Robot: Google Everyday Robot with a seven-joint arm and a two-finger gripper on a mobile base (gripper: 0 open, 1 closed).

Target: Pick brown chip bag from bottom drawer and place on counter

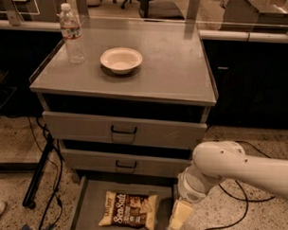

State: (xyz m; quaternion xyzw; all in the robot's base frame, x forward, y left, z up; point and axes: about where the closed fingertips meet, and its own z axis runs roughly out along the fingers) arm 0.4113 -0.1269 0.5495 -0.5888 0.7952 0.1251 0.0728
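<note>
Gripper [180, 216] low at the right edge of the open bottom drawer [89, 206], hanging off the white arm [237, 167] and pointing down. Open or closed: cannot tell. Brown chip bag [129, 210] flat on the drawer floor, just left of the gripper and apart from it. Upper drawers [82, 126] shut. Counter [176, 66] above holds a white bowl [121, 59] and a water bottle [72, 35] at back left.

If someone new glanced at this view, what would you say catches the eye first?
The big white robot arm reaches in from the right, its hand low at the open bottom drawer's right edge. A brown chip bag lies flat in that drawer. On the counter stand a white bowl and, at the back left, a water bottle.
</note>
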